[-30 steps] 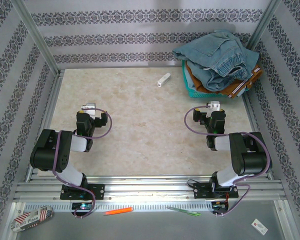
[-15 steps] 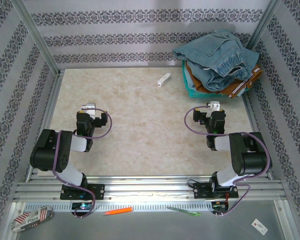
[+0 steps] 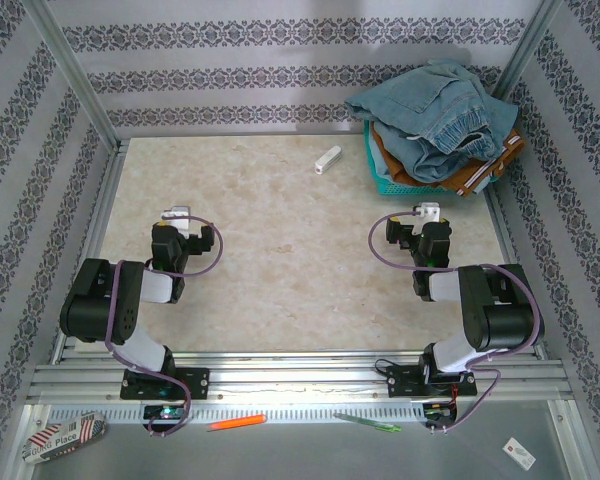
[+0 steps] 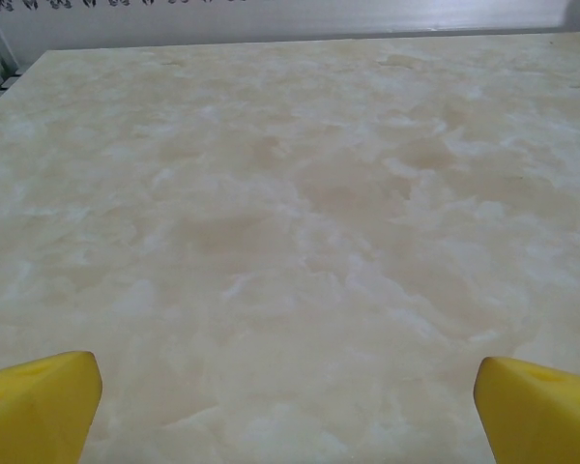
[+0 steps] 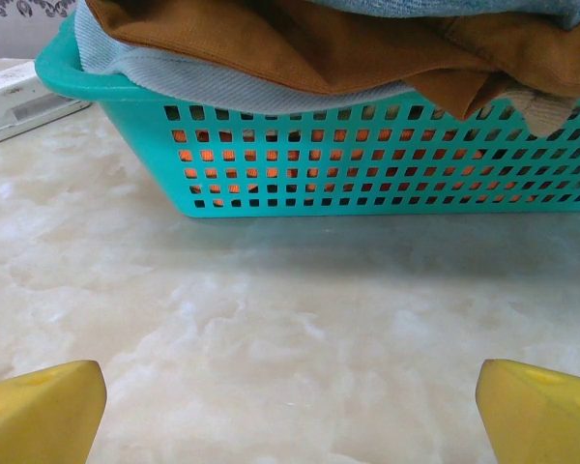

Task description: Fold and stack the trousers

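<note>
- The trousers [image 3: 435, 105], atop the basket [image 5: 367, 209]: faded denim cloth, matt.
- The basket: teal perforated plastic, smooth.
- The table [image 4: 290, 242] under the basket: smooth, marbled, faintly glossy.

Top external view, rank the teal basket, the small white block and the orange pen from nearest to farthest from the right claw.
1. Teal basket, just beyond the right claw, far right.
2. Small white block, far side, near the middle.
3. Orange pen, nearest the camera, leftward.

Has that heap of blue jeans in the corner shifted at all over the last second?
No. The trousers lie just as before on top of the teal basket, their folds and overhang unchanged against its rim.
</note>
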You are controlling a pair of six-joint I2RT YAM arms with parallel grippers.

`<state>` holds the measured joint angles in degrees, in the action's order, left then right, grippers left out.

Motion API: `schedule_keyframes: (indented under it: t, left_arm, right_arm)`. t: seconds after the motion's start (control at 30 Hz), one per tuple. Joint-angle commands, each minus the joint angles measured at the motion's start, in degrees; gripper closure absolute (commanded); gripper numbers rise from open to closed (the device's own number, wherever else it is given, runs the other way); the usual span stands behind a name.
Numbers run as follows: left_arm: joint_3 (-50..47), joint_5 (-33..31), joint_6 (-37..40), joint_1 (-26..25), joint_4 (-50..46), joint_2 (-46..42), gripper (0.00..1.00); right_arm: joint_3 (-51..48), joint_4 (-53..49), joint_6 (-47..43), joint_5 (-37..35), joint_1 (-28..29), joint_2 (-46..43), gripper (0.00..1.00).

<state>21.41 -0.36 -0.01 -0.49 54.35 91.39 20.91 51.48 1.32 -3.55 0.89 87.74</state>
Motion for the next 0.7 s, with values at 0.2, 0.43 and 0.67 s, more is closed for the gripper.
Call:
schedule_keyframes:
  t: [0.2, 0.43, 0.67]
  left_arm:
    - [-0.7, -7.6, -2.9, 0.4, -0.3, -3.2, 0.01]
    - [3.5, -20.3, -9.3, -2.8, -23.4, -29.6, 0.01]
    - [32.3, -7.3, -25.8, -2.7, -65.8, -43.9, 0.01]
  right_arm:
    - [1.9, -1.2, 0.6, 1.7, -0.2, -1.3, 0.02]
    - [16.0, -33.4, -9.6, -10.9, 12.5, -14.1, 0.02]
    - [41.9, -70.4, 6.5, -15.8, 19.6, -21.4, 0.02]
